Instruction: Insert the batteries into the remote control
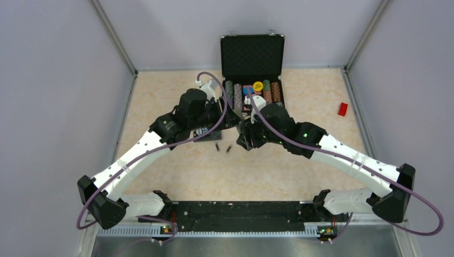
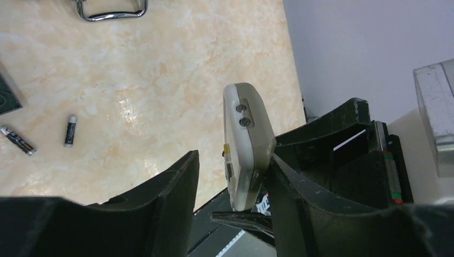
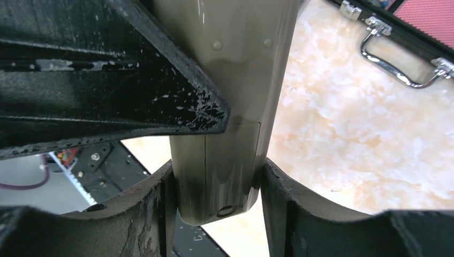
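The remote control [image 3: 225, 134] is held off the table between both grippers, its grey back toward the right wrist camera. My right gripper [image 3: 216, 167] is shut on its lower end, both fingers pressing its sides. In the left wrist view the remote [image 2: 247, 144] stands edge-on and leans on one finger [image 2: 300, 203] of my left gripper [image 2: 234, 160]; the other finger stands apart, so the jaws are open. Two batteries [image 1: 218, 146] [image 1: 228, 149] lie on the table just in front of the grippers, and they also show in the left wrist view [image 2: 70, 130] [image 2: 17, 140].
An open black case [image 1: 251, 53] with poker chips stands at the back, its metal handle [image 3: 401, 64] near the grippers. A black square pad [image 1: 206, 135] lies under the left arm. A red block [image 1: 342, 108] lies at the far right.
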